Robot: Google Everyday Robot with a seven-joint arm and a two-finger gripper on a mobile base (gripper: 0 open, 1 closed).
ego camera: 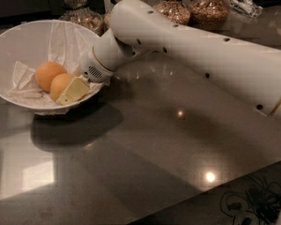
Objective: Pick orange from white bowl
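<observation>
The white bowl (18, 41) stands at the left of the dark counter, lined with crumpled white paper napkins. Two fruits lie in it. The paler yellow-orange orange (59, 85) lies toward the bowl's near right side. A deeper reddish-orange fruit (48, 73) touches it on the left. My white arm reaches in from the right over the bowl's right rim. My gripper (69, 93) is down inside the bowl, pressed against the right side of the paler orange and covering part of it.
Several glass jars of grains (208, 8) stand along the back of the counter, one (79, 13) right behind the bowl. The dark glossy counter (168, 144) stretches to the right and front. Cables (253, 205) lie below the counter's front right edge.
</observation>
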